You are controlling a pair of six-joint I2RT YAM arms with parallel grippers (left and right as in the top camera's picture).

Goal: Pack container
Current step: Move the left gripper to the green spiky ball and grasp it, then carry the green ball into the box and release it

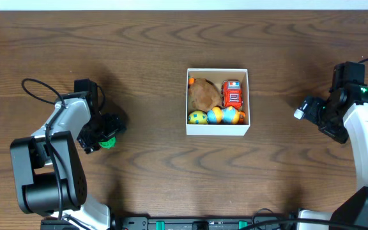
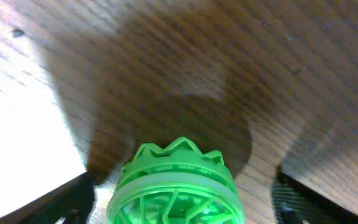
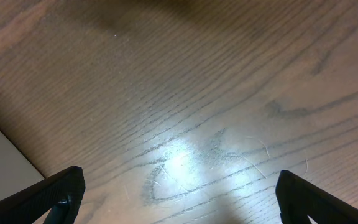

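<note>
A dark brown wood-grain table point(image 1: 171, 38) carries two arms. The left arm point(image 1: 62, 124), white and black, folds up from its base at the near edge and bends inward. The right arm point(image 1: 366, 131), of the same build, reaches up along the right side and turns its wrist inward.

A small square white-walled container point(image 1: 217, 130) stands on the table between the two tools, well apart from both and somewhat nearer the right one. It holds a brown plush toy point(image 1: 203, 94), a red toy car point(image 1: 232, 94) beside it, and a row of small round toys along the near wall: one yellow-green point(image 1: 198, 117), two blue and orange point(image 1: 222, 115).

The left gripper point(image 1: 105, 137) is open around a round, bright green plastic toy point(image 2: 176, 186). The toy has a latticed body and a jagged crown-like rim, and it sits between the dark fingers point(image 2: 73, 199) seen at either side of the wrist view. A dark shadow lies on the wood beyond the toy.

The right gripper point(image 3: 178, 196) is spread wide. Its black fingertips point(image 3: 61, 190) sit at opposite lower corners of its wrist view, with only bare, glossy grain and a patch of glare between them.
</note>
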